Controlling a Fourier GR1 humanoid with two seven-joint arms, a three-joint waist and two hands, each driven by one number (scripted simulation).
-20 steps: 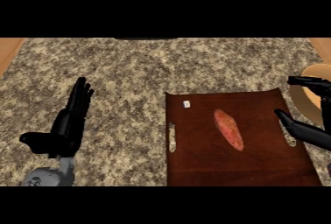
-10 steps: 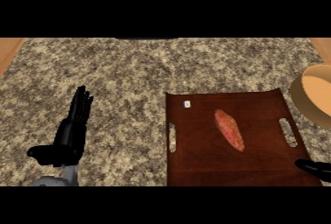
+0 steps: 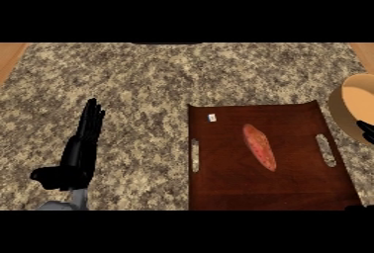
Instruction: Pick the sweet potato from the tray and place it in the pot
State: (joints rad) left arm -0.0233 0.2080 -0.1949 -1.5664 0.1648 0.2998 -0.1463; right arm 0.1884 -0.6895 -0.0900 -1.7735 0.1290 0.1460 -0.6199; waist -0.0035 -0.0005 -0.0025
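sweet potato (image 3: 259, 147) lies mid tray (image 3: 219, 192), untouched. pot (image 3: 355, 106) at counter's (image 3: 146, 84) right edge. left hand (image 3: 76, 155) released, fingers straight, left of tray. right hand (image 3: 365, 131) barely visible, can't tell.

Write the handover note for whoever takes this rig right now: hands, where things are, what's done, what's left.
Left hand: open, fingers straight, resting at the left over the counter, holding nothing.
Right hand: only a dark bit shows at the right edge by the pot; fingers can't be judged.
Sweet potato: lying on the tray, untouched.
Done: nothing yet.
Left: grasp the sweet potato, carry it right, place it in the pot.
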